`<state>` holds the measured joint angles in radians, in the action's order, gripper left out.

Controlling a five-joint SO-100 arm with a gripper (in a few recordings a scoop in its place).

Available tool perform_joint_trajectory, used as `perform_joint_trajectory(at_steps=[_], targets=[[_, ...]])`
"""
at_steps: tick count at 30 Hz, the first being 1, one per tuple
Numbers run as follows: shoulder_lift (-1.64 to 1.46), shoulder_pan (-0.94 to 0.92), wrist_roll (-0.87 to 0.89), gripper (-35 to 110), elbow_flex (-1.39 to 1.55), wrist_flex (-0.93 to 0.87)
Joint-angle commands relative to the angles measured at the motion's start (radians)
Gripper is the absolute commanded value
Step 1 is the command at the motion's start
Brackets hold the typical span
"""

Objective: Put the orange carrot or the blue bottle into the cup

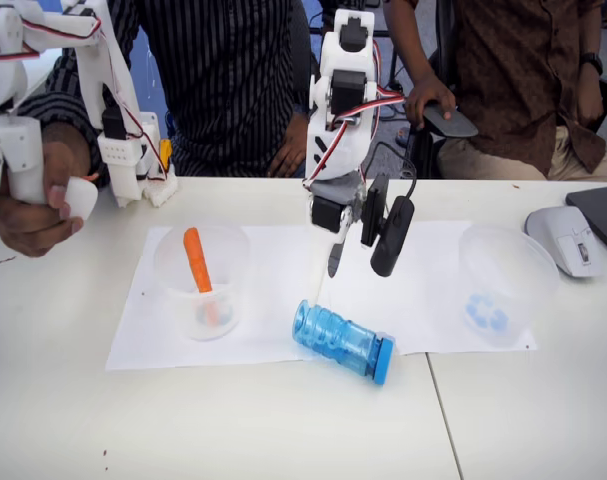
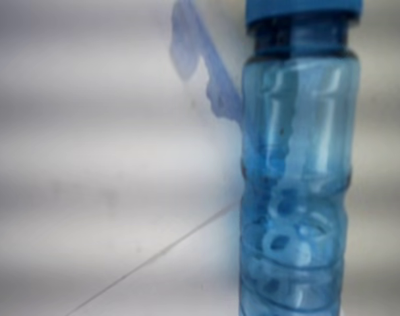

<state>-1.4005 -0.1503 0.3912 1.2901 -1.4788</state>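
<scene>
Nearest the fixed camera lies the blue bottle (image 1: 342,342), flat on the white paper sheet (image 1: 273,290), its long axis running from ten o'clock down to four o'clock with the blue cap at the four o'clock end. In the wrist view it stands lengthwise, cap at twelve o'clock. Above it, at twelve o'clock, hangs the gripper (image 1: 358,250), jaws parted and empty. My reading: the reach is in hand; next, descend squarely across the ribs. At three o'clock sits the cup (image 1: 503,285) with arrows; at nine o'clock the orange carrot (image 1: 198,262) leans in an unmarked cup (image 1: 203,280).
</scene>
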Motion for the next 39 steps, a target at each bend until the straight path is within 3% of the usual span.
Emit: perform_joint_trajectory(at_steps=[1,39], targets=[[-0.021,-0.032,0.011,44,-0.077,0.006],[0.189,-0.034,0.009,44,-0.091,0.091]])
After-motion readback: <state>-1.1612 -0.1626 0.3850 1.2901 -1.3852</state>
